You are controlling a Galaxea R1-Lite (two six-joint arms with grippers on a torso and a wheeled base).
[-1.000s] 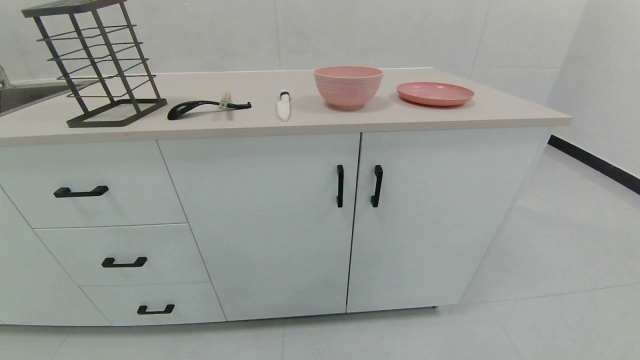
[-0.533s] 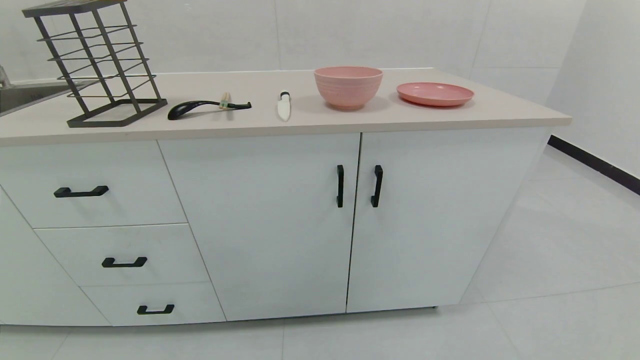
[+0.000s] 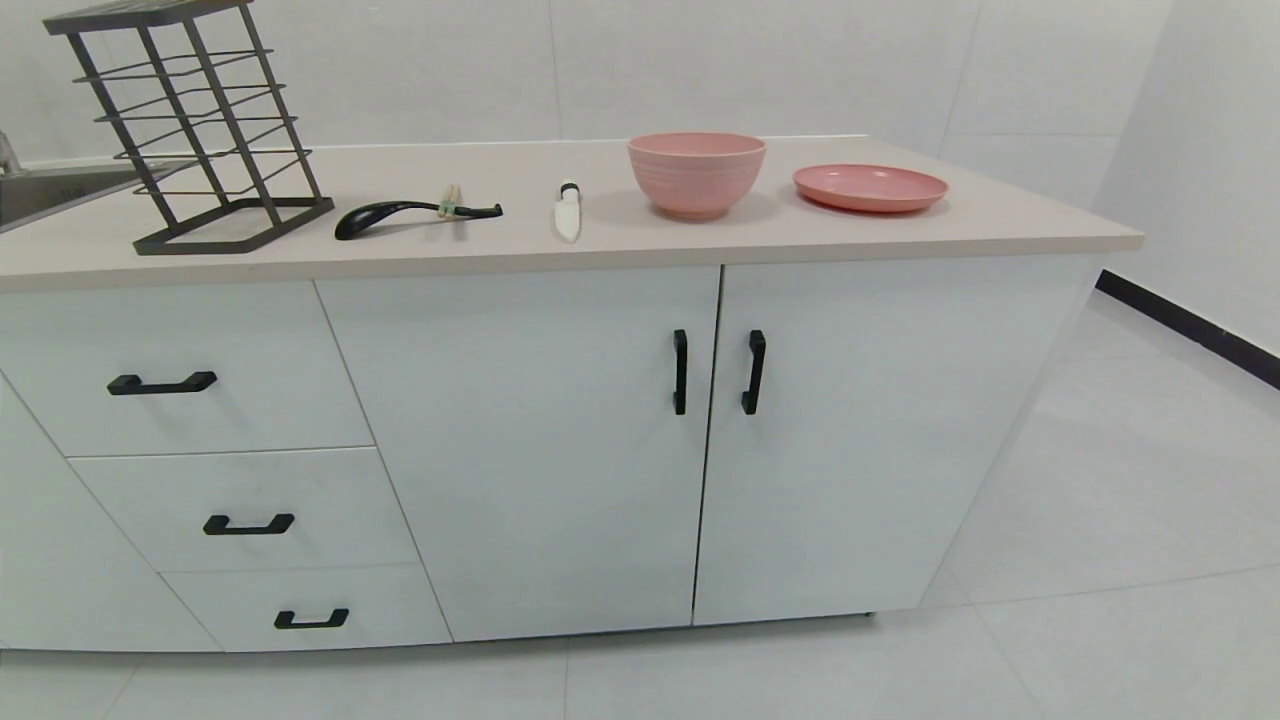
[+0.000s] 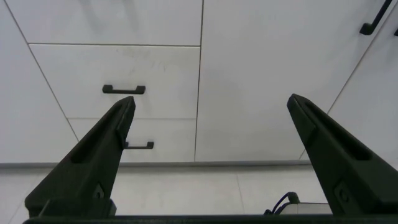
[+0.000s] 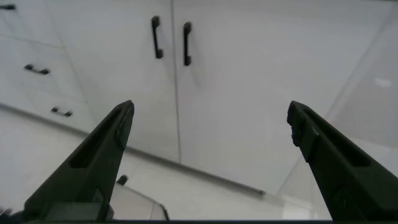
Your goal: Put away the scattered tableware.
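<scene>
Head view first: the beige countertop (image 3: 900,235) runs across the scene with the tableware spread along it. At the far left stands a black wire rack (image 3: 190,120), and just right of it lies a black spoon (image 3: 385,215), with a small beige piece on its handle. Further right, a white knife (image 3: 568,212) lies on its own, then a pink bowl (image 3: 697,172) sits upright, and near it on the right a pink plate (image 3: 870,187) lies flat. A sink (image 3: 50,190) edges in at the far left. Below the top, three drawers (image 3: 240,480) are stacked on the left and two cabinet doors (image 3: 560,450) are shut on the right. Over to the left wrist view: the left gripper (image 4: 208,155) is released, fingers spread wide with nothing between them, low down and facing the drawer fronts with their black drawer handles (image 4: 124,89). Right wrist view now: the right gripper (image 5: 208,155) is likewise spread wide and holding nothing, facing the shut doors and their two upright black door handles (image 5: 156,37), well below the tableware.
</scene>
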